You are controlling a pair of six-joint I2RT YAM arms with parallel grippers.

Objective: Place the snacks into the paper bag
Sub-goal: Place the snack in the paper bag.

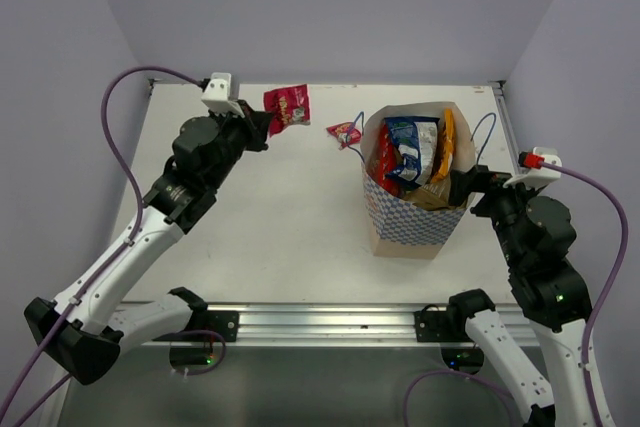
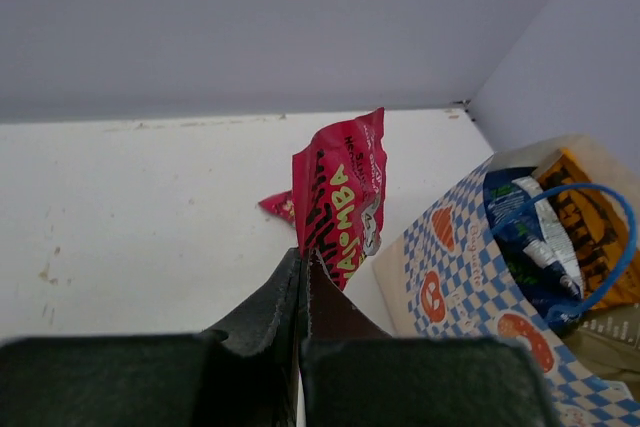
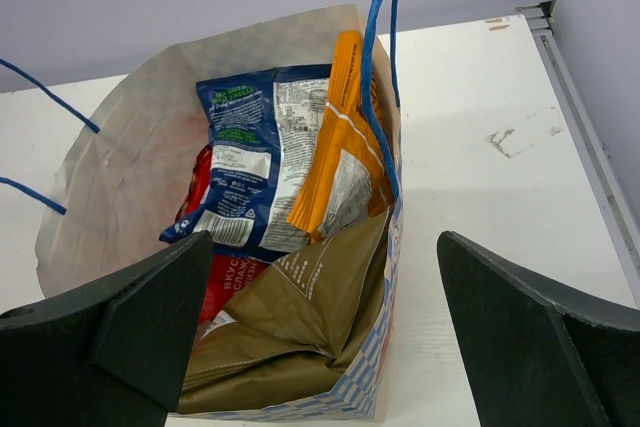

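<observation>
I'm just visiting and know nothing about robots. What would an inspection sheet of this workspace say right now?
Surface: white table, a few small scuffs.
Job's things: paper bag upright, holding a blue packet, an orange packet and a brown packet, among others; red packet held at the far edge; small pink-red packet lying on the table left of the bag.
Clutter: nothing seen.
Grippers: left gripper shut on the red packet; right gripper open, close to the bag's right side.
Cables: left purple cable and right purple cable, one along each arm, both away from the bag.
Surroundings: lilac walls on three sides; metal rail at the near edge.
</observation>
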